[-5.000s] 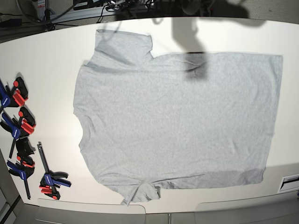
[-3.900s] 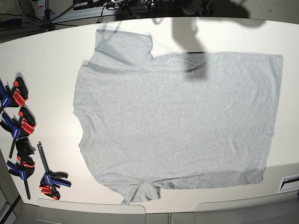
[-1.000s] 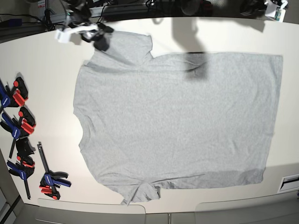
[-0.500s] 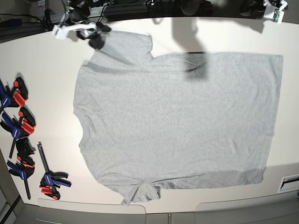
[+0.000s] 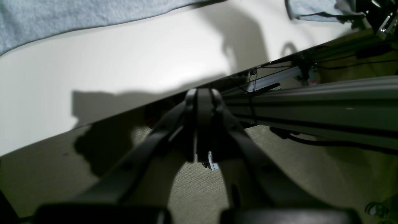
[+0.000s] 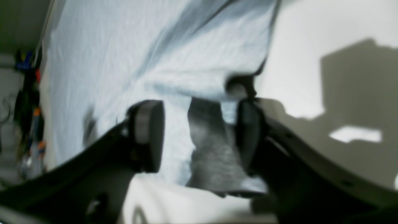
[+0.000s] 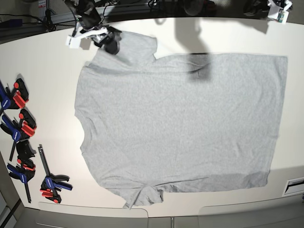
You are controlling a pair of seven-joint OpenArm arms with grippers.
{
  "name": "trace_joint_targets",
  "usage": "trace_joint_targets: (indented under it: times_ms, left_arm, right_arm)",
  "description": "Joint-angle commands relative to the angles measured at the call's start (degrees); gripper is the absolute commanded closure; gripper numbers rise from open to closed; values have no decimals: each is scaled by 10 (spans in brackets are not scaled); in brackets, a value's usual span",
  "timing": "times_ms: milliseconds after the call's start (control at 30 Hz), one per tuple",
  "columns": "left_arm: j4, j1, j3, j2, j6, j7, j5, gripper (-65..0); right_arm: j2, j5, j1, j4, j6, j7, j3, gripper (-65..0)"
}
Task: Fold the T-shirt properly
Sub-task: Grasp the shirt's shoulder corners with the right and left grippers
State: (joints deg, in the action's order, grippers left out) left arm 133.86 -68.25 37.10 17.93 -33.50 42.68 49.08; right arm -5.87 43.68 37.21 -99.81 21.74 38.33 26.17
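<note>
Base view: the T-shirt [image 7: 180,123] lies spread flat, plain side up, on the white table [image 7: 47,76] — collar toward this view's left, hem toward its right.
Far sleeve: the sleeve [image 7: 135,47] by the table's far edge is where the right gripper [image 7: 110,43] sits, at that sleeve's outer corner.
Right gripper: in the right wrist view the right gripper [image 6: 199,130] has its two pads [image 6: 146,133] set apart with a raised fold of grey cloth between them; the pad nearer the bare table is at the cloth's edge. The picture is blurred, so I cannot tell whether the cloth is actually pinched — the claw looks partly spread, neither wide nor closed.
Left gripper: in the left wrist view the left gripper [image 5: 203,99] has its fingers pressed together with nothing between them, and it hangs off the table's far edge, above the floor and beside an aluminium rail [image 5: 311,99]. The shirt's far side edge shows only at the top of that picture.
Near sleeve: it [image 7: 142,194] lies crumpled by the table's near edge.
Clamps: several red, blue and black bar clamps [image 7: 21,142] lie along the table's left side in the base view, well apart from the shirt.
</note>
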Motion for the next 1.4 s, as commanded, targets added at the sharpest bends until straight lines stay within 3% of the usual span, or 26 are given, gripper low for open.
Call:
trace_joint_targets:
  times_ms: [0, 67, 167, 200, 267, 367, 467, 533, 667, 867, 967, 1200, 1367]
  left_arm:
    - [7, -9, 4, 2, -4, -12, 9, 0]
    - [7, -9, 4, 2, -4, -23, 9, 0]
    - [7, 0, 22, 2, -4, -37, -12, 0]
    - [7, 11, 37, 2, -4, -37, -26, -6]
    - [7, 41, 73, 2, 0, -40, -54, -76]
    - [-29, 100, 118, 13, 82, -65, -42, -204]
    - [-142, 155, 119, 69, 100, -49, 28, -212]
    - [-246, 199, 111, 102, 98, -28, 76, -212]
    - [-448, 282, 92, 145, 33, 52, 186, -212]
    - [-666, 382, 58, 178, -7, 123, 311, -254]
    - [-722, 425, 17, 188, -9, 135, 322, -293]
    - [-754, 499, -64, 189, -8, 134, 298, -295]
    - [-754, 511, -76, 191, -8, 131, 285, -292]
  right_arm:
    - [0, -15, 8, 0, -9, 34, -4, -297]
    - [0, -15, 8, 0, -8, 37, -3, -215]
    - [0, -15, 8, 0, -5, 37, 3, -17]
    - [0, -15, 8, 0, -5, 38, 5, 0]
    - [0, -15, 8, 0, -5, 38, 10, 0]
    - [0, -13, 8, -1, -5, 40, 17, 0]
    - [0, -12, 8, -3, -5, 47, 16, 0]
    - [0, -13, 8, -3, -5, 49, 16, 0]
    - [0, -13, 8, -3, -5, 54, 16, 0]
    - [0, -13, 8, -3, -5, 57, 16, 0]
    - [0, -13, 8, -3, -5, 57, 16, 0]
    - [0, -13, 8, -3, -5, 60, 16, 0]
    - [0, -13, 8, -3, -5, 61, 16, 0]
